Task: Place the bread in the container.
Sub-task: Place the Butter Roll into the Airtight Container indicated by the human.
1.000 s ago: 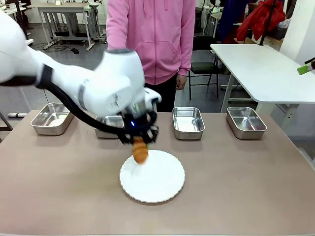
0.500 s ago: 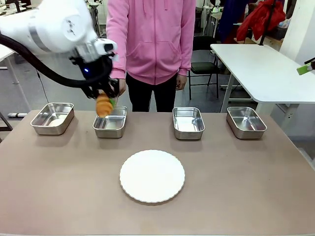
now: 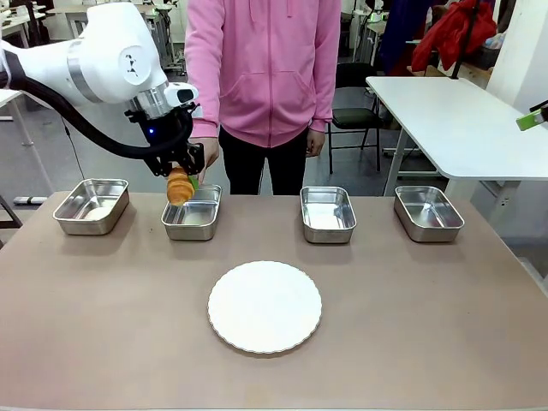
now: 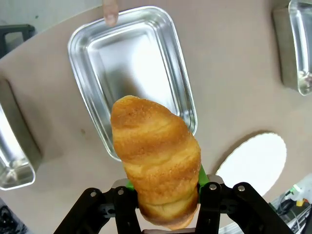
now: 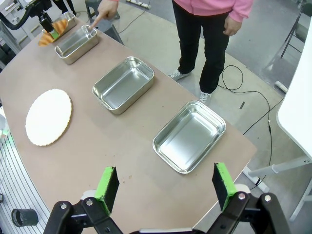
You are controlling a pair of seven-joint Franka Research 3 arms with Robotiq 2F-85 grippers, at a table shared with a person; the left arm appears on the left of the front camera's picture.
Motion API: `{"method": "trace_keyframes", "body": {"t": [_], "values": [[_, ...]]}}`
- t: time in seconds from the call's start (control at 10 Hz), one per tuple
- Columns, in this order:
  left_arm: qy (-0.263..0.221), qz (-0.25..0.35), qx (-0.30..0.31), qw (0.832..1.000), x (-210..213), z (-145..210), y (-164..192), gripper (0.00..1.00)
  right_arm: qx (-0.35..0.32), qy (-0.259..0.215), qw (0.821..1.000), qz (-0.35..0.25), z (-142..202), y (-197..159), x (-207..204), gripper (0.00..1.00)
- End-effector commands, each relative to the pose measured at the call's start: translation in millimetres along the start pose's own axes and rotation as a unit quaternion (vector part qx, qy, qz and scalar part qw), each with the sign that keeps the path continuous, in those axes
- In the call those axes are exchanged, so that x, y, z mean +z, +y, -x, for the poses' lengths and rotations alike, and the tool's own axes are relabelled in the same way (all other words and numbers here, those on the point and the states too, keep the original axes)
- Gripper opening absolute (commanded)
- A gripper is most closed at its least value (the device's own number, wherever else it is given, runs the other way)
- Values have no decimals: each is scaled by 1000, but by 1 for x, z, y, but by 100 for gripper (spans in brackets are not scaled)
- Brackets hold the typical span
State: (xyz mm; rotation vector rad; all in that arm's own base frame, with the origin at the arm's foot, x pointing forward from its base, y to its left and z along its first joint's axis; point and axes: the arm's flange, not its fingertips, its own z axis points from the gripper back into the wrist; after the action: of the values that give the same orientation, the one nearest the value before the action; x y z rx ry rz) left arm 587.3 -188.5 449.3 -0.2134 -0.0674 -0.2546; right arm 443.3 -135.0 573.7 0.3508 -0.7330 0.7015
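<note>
A brown table (image 3: 411,325) stands in a workshop with other white tables and metal frames behind it, and a person in a pink hoodie (image 3: 261,68) stands at its far edge. Four look-alike stainless-steel pans sit in a row along the far side; a round white plate (image 3: 265,306) lies nearer the robot, in the middle, bare.

The left gripper (image 3: 181,175) hangs in the air above the second pan from the left, the container (image 3: 192,214), its green-padded fingers pinching the croissant (image 3: 179,186) by one end, so that the bread hangs tip-down clear of the pan. In the left wrist view the croissant (image 4: 157,161) covers the near corner of the container (image 4: 131,63), whose floor is bare and shiny. The person's fingertip (image 4: 110,11) rests at the container's far rim, close to the bread's path down.

The right gripper (image 5: 165,187) hovers over the table's right end, fingers spread wide and holding nothing. The other three pans lie well apart from the croissant.
</note>
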Motion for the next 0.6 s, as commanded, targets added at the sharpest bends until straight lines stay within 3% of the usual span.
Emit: {"method": "trace_keyframes", "body": {"t": [0.0, 0.5], "values": [[-5, 1, 4, 1000, 20, 13, 0, 41, 2, -11, 1000, -3, -2, 0, 1, 100], [37, 29, -23, 999, -19, -37, 29, 41, 2, -11, 1000, -3, -2, 0, 1, 100]]}}
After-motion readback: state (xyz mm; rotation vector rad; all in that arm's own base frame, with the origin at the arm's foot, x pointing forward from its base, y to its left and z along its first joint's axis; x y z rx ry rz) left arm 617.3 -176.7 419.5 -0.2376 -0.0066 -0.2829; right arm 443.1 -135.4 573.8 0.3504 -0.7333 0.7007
